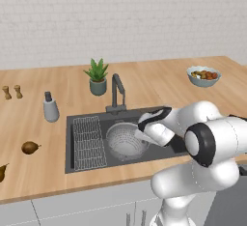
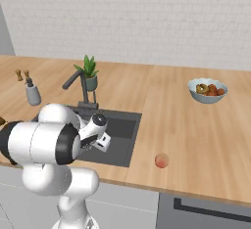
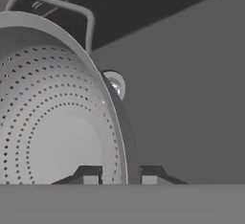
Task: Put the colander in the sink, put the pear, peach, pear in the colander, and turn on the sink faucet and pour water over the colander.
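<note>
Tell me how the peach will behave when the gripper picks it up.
The peach looks round and smooth, so a nudge would probably roll it across the flat counter. It lies near the counter's front edge, so it might drop off. Small and smooth, it could slip between narrow fingers.

The hand (image 3: 119,177) sits low in the sink (image 3: 191,98), its two dark fingertips (image 3: 88,176) standing one on each side of the colander (image 3: 52,122) rim, closed onto that wall. The perforated silvery bowl fills the left, with a thin wire handle (image 3: 72,15) arching above it. The round silver drain (image 3: 115,83) peeks out just past the rim.
</note>
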